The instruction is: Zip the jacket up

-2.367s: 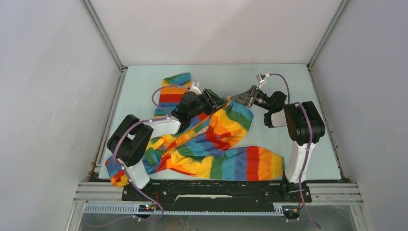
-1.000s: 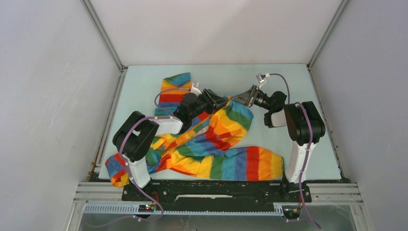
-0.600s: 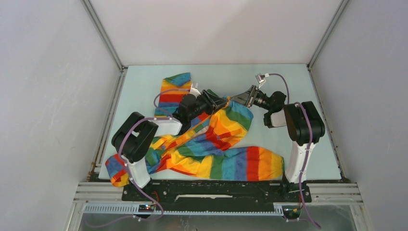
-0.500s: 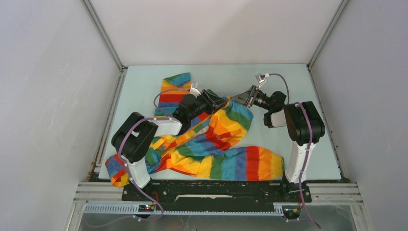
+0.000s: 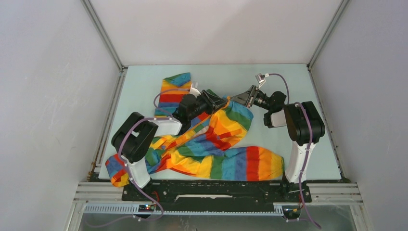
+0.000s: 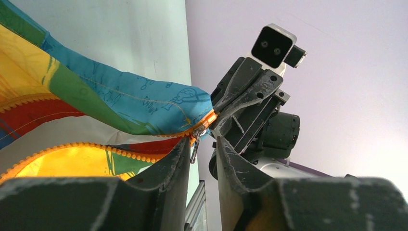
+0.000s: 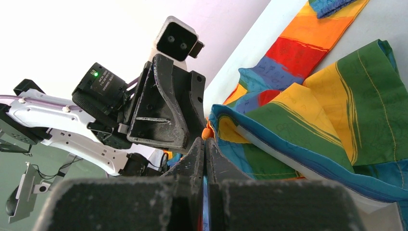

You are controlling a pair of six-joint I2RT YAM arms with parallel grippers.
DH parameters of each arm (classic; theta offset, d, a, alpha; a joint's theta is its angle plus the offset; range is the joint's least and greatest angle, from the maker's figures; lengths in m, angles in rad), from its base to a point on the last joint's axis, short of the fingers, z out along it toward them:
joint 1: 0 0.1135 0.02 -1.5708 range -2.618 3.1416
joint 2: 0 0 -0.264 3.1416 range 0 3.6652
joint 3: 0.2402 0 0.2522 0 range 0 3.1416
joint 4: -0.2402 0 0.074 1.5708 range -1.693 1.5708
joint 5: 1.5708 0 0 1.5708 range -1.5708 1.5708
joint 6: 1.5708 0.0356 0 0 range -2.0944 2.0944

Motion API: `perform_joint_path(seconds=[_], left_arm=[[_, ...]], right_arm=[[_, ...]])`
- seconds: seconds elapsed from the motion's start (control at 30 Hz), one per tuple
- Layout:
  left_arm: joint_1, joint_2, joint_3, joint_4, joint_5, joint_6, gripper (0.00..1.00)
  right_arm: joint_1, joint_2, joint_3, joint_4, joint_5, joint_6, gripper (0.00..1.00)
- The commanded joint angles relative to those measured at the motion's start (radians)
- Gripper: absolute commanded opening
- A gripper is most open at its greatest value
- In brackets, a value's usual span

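From above, the jacket (image 5: 226, 130) sprawls crumpled over the worktop (image 5: 269, 77), its far corner lifted between both arms. Through the left wrist, the left fingers (image 6: 168, 166) stand slightly spread with the zipper pull (image 6: 195, 144) dangling right between them, unjoined orange teeth trailing away from it. Through the right wrist, the right fingers (image 7: 196, 154) are pressed together, pinching the jacket's zipper end. The left arm seems the one to take the pull.

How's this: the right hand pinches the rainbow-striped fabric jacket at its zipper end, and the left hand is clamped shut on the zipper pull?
No: the left wrist view shows the left hand open, the metal zipper pull hanging between its fingers. The right hand does pinch the rainbow-striped fabric jacket at its zipper end.
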Motion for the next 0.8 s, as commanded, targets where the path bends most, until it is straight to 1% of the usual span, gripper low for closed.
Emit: perform_joint_path(seconds=[0.0,0.53,0.77], left_arm=[[0.003,-0.024,0.011,0.030,-0.015,-0.013,0.30],[0.003,-0.008,0.040,-0.020,-0.009,0.002,0.22],[0.003,-0.005,0.058,-0.069,-0.003,0.021,0.14]], right_arm=[[0.007,-0.040,0.018,0.063,-0.016,-0.002,0.00],[0.007,-0.043,0.018,0.063,-0.015,-0.002,0.00],[0.009,-0.044,0.021,0.062,-0.014,-0.002,0.00]])
